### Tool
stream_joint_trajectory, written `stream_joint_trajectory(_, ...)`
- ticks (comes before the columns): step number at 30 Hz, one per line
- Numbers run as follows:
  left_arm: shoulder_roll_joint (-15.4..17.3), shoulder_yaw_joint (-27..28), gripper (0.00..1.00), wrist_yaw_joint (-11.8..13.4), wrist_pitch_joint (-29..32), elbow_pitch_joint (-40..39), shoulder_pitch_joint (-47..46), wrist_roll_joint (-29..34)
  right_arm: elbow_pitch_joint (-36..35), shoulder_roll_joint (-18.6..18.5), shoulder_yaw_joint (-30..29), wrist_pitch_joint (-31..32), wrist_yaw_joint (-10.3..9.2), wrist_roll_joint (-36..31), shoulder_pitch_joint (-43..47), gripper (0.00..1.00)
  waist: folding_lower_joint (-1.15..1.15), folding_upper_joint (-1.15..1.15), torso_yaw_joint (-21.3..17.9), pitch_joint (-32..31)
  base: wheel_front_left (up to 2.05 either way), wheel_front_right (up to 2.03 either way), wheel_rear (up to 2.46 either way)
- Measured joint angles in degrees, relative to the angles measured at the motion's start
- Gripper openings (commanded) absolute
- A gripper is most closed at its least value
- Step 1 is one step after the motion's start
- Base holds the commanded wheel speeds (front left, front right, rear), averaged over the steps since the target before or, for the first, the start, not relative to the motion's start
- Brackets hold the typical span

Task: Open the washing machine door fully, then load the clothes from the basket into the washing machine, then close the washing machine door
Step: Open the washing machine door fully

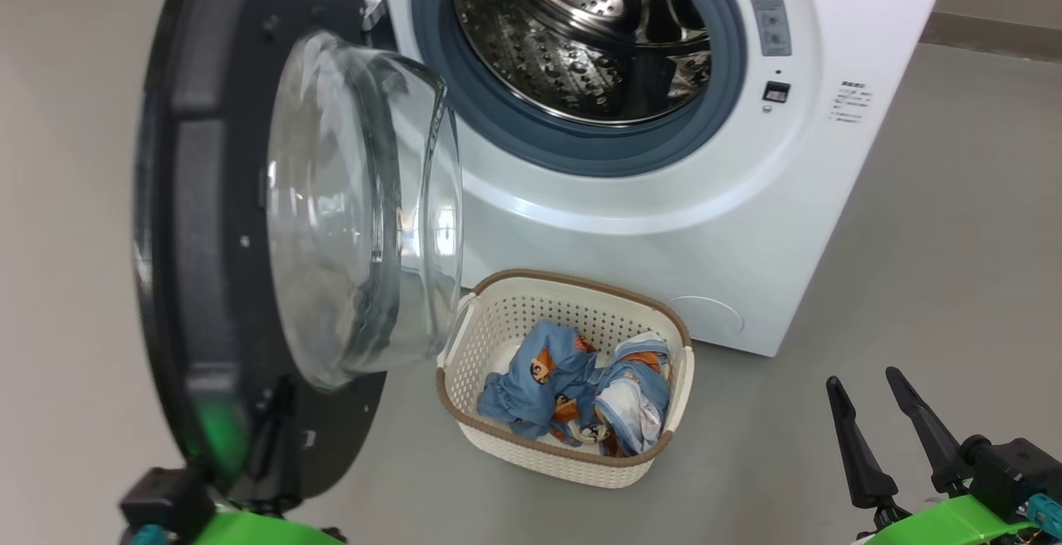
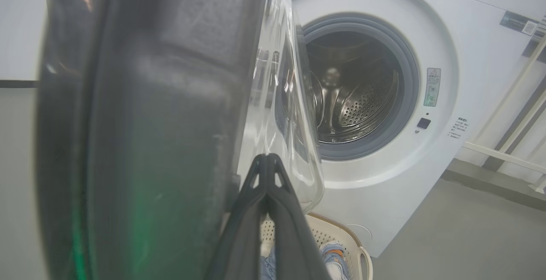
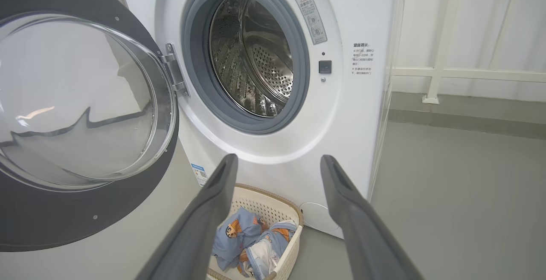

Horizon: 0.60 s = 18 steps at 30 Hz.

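Blue clothes (image 1: 572,391) in cream basket (image 1: 531,445)

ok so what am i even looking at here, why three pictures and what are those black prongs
It's a two-armed robot doing laundry. One picture comes from its head, the other two from cameras on its wrists. The black prongs are gripper fingers: the right gripper is open and empty; the left gripper is shut, its tips beside the washing machine door, which is swung open. The washing machine has an empty drum. On the floor before it sits the basket with the clothes inside it.
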Motion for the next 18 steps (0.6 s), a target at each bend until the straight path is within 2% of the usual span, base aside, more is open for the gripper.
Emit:
stream_joint_trajectory(9, 2.35, 4.68, 0.00, 1.57, -0.07, 2.83, -2.81, -1.60, -0.15, -1.03, 0.42, 0.00, 0.00, 0.00, -0.01, 1.00, 0.00, 0.00, 1.34, 1.50, 0.00, 0.00, 0.00)
stream_joint_trajectory(18, 3.53, 8.33, 0.00, 2.10, -0.69, 8.02, -8.57, -1.62, -0.42, -2.58, 0.77, 0.00, 0.00, 0.00, -0.63, 1.00, 0.00, 0.00, 1.95, 4.47, 0.00, 0.00, 0.00)
